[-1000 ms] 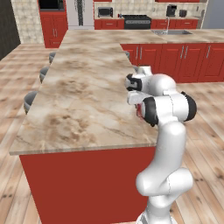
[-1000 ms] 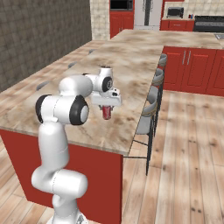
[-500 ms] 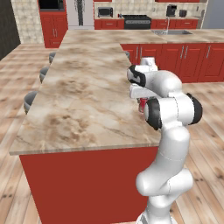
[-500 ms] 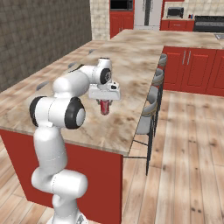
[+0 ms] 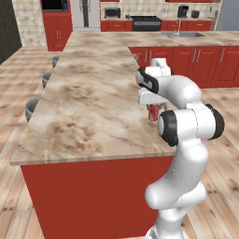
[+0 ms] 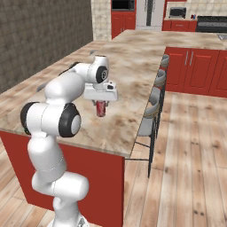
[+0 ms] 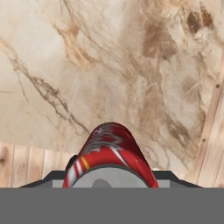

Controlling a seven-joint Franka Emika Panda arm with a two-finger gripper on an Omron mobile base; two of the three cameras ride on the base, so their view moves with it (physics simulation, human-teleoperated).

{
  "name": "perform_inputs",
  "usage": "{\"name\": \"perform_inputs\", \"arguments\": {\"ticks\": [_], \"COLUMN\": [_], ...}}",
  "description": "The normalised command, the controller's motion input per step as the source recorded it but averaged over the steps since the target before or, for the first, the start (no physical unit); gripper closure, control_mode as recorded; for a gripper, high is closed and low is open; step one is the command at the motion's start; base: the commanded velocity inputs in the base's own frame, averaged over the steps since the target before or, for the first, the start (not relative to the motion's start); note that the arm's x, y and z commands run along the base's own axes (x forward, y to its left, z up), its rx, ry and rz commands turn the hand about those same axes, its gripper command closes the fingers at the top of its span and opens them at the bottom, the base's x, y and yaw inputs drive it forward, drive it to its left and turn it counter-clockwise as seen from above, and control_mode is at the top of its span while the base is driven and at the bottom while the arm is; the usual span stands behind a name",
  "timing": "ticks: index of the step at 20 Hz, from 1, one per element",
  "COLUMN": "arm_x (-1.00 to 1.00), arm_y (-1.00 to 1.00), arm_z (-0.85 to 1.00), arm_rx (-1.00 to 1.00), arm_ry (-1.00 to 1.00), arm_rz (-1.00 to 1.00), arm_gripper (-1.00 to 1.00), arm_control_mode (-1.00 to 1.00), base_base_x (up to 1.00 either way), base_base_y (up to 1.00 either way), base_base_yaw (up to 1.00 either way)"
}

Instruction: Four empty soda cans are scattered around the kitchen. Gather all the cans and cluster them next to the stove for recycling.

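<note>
Arm folded back over the island counter (image 5: 88, 107), tool (image 6: 101, 103) pointing down, gripping a red soda can (image 6: 101, 108)

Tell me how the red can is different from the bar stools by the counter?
The can is red and shiny; the stools are grey with thin dark legs. The can is tiny, while the stools are far bigger. The can hangs in the robot's hand above the counter; the stools stand on the floor beside it. Both look rounded.
</note>
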Motion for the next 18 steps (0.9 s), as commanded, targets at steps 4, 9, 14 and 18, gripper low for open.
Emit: {"name": "perform_inputs", "arguments": {"ticks": [4,9,14,18], "arm_x": [-0.57,-0.55,-0.52,-0.37], "arm_y": [0.06,0.02,0.04,0.11], "arm_z": [0.17,0.18,0.1,0.04], "arm_rx": [0.0,0.0,0.0,0.0], "arm_ry": [0.0,0.02,0.0,-0.01], "arm_rz": [0.0,0.0,0.0,0.0], "arm_gripper": [1.0,1.0,1.0,1.0], "arm_control_mode": [-1.0,-1.0,-1.0,-1.0], "base_base_x": [0.0,0.0,0.0,0.0], "base_base_y": [0.0,0.0,0.0,0.0], "base_base_yaw": [0.0,0.0,0.0,0.0]}}
